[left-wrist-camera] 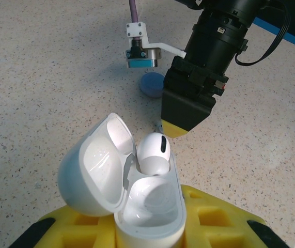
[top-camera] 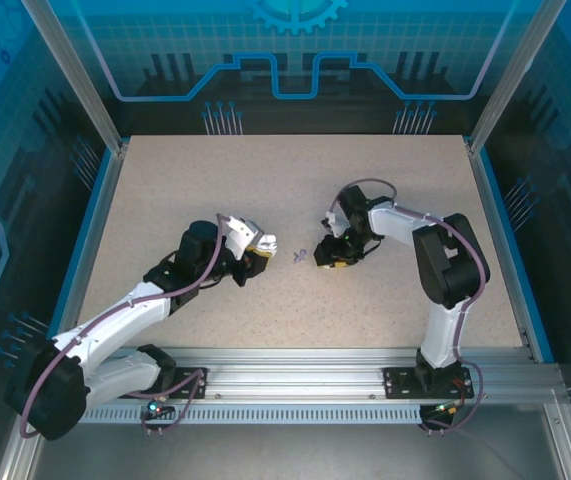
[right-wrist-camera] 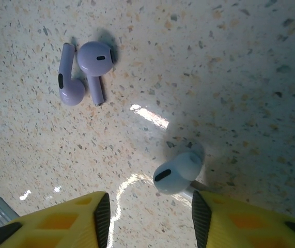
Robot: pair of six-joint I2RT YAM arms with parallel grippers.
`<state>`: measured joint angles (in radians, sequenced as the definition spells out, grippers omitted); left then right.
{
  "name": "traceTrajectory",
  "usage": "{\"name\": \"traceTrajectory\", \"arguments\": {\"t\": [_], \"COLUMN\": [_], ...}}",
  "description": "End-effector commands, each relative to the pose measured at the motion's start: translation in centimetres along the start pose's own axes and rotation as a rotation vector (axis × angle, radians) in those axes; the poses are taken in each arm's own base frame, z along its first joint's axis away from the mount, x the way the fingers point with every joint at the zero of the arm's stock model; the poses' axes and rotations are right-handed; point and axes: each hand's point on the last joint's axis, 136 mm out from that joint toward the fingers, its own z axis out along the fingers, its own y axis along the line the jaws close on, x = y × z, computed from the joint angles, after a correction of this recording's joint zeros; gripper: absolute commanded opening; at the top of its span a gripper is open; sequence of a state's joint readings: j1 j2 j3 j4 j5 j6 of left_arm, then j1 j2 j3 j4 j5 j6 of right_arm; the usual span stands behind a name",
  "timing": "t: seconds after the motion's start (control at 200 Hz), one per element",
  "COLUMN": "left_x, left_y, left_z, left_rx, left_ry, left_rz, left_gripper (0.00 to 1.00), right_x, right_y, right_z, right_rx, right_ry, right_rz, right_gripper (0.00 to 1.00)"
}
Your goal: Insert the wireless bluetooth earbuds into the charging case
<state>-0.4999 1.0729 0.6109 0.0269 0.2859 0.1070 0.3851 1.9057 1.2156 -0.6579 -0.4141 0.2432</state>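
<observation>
Loose earbud (right-wrist-camera: 177, 174) may skid from the pinch.
Right gripper (right-wrist-camera: 151, 212), fingers parted, straddles it on the table (top-camera: 365, 310), far from every edge; an off-centre squeeze could flick it. Left gripper (top-camera: 257, 245) clamps the open case (left-wrist-camera: 147, 206), second earbud (left-wrist-camera: 154, 153) perched inside.

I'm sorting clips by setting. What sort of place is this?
Most likely a purpose-built robot test cell: aluminium frame posts and blue printed panels enclose a speckled beige tabletop, and the white-and-black left arm and right arm are bolted to a metal rail.
</observation>
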Motion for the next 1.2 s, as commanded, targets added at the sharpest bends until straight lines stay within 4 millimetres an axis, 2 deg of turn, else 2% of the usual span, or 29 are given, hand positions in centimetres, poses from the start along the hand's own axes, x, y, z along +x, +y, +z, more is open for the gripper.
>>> {"name": "traceTrajectory", "arguments": {"t": [0.0, 0.12, 0.235, 0.49, 0.725, 0.91, 1.196], "left_x": [-2.0, -2.2, -2.5, -2.5, -2.4, -2.3, -2.2], "left_y": [-0.3, -0.3, -0.2, -0.2, -0.1, 0.0, 0.1], "left_z": [-0.8, -0.9, -1.0, -1.1, -1.3, -1.3, -1.3], "left_rx": [0.009, 0.009, 0.009, 0.008, 0.002, 0.0, -0.001], "left_ry": [-0.047, -0.053, -0.058, -0.06, -0.062, -0.059, -0.058], "left_rz": [0.027, 0.024, 0.022, 0.019, 0.015, 0.013, 0.006], "left_gripper": [0.09, 0.09, 0.09, 0.1, 0.09, 0.09, 0.09], "right_x": [-0.3, -0.2, -0.3, -1.0, -1.4, -0.7, 0.1], "right_y": [0.7, 0.3, 0.3, 0.4, -0.1, -0.4, -1.2], "right_z": [-2.5, -3.2, -3.0, -0.7, 0.2, 0.5, 2.1], "right_rx": [0.021, 0.117, 0.195, 0.375, 0.419, 0.418, 0.4], "right_ry": [-0.043, -0.035, -0.003, 0.091, 0.124, 0.157, 0.202], "right_rz": [-0.074, -0.159, -0.25, -0.41, -0.411, -0.415, -0.378], "right_gripper": [0.5, 0.51, 0.51, 0.51, 0.51, 0.51, 0.51]}}
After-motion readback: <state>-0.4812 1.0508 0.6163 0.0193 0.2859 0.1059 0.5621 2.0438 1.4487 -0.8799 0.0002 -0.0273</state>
